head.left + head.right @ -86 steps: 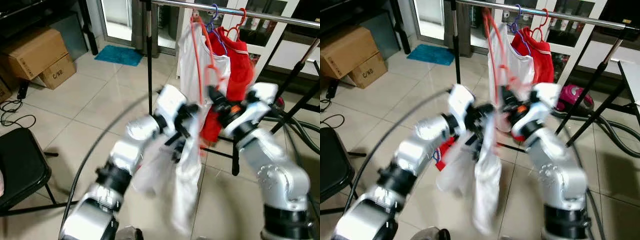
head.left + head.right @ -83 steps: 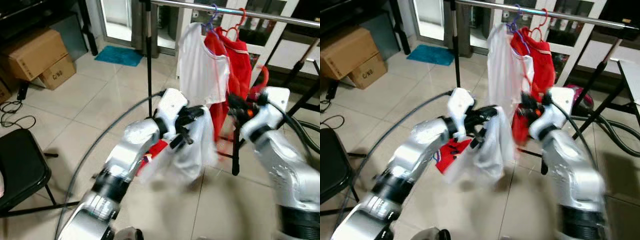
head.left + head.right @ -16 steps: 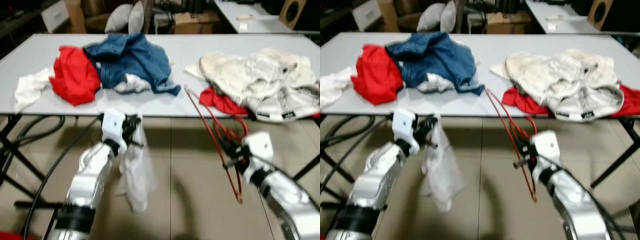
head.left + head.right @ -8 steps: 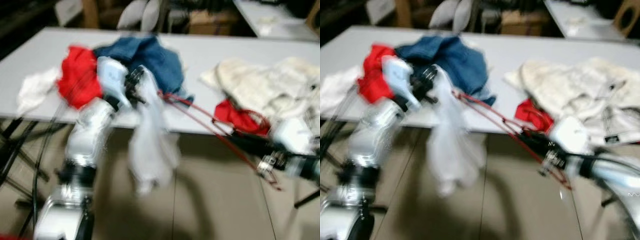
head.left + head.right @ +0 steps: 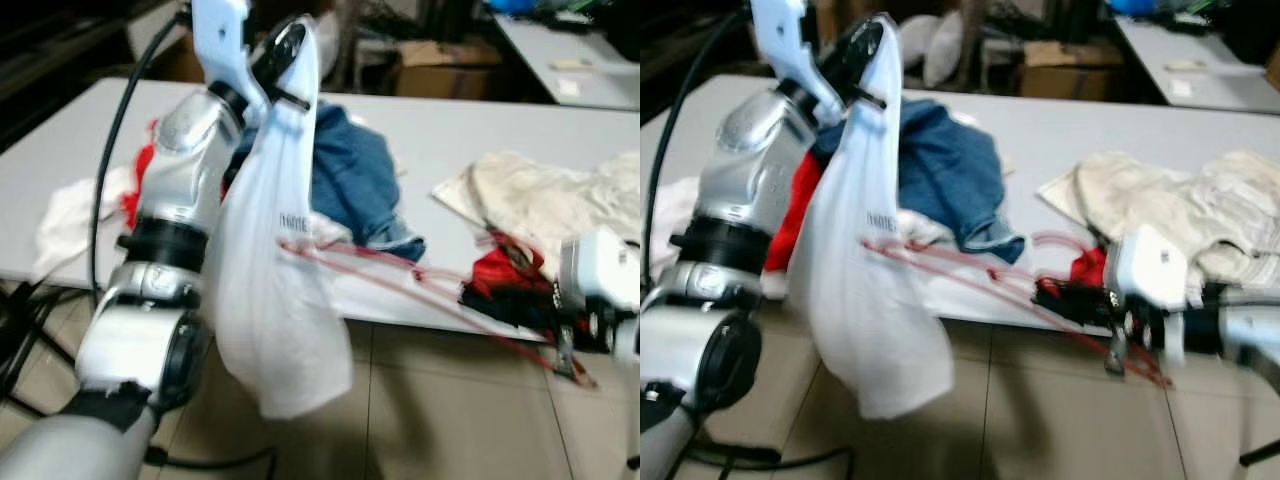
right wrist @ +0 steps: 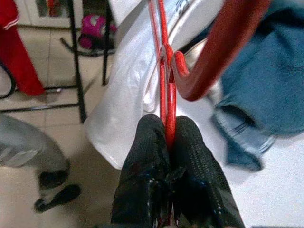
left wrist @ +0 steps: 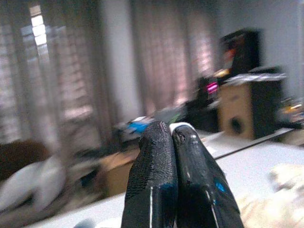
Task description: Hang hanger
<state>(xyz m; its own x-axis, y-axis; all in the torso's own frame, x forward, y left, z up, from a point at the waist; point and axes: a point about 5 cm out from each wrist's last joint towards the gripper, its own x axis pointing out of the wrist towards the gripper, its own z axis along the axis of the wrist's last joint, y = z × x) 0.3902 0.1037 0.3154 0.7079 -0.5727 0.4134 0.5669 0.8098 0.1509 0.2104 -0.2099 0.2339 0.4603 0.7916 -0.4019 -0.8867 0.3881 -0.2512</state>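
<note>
The red hanger [image 6: 166, 71] is pinched between the right gripper [image 6: 167, 124] fingers, reaching toward the white garment [image 5: 272, 290], closer than a second ago. The left gripper [image 5: 283, 45], fingers pressed together on that garment, has risen above the grey table [image 5: 440, 140], where the jeans [image 5: 350, 180] lie.

White garment [image 5: 275, 270] hangs from raised left gripper [image 5: 290, 45], draping over table [image 5: 440, 150] front edge, blocking the middle approach. Red hanger [image 5: 970, 275], pinched in right gripper [image 5: 1065, 297], stretches across toward the garment, barring the gap between arms. Tabletop crowded: blue jeans [image 5: 350, 175], red cloth [image 5: 505, 265], cream clothes [image 5: 545, 205] at right. Bare table strip open right of jeans. Tiled floor [image 5: 450, 420] under the table edge is open.
</note>
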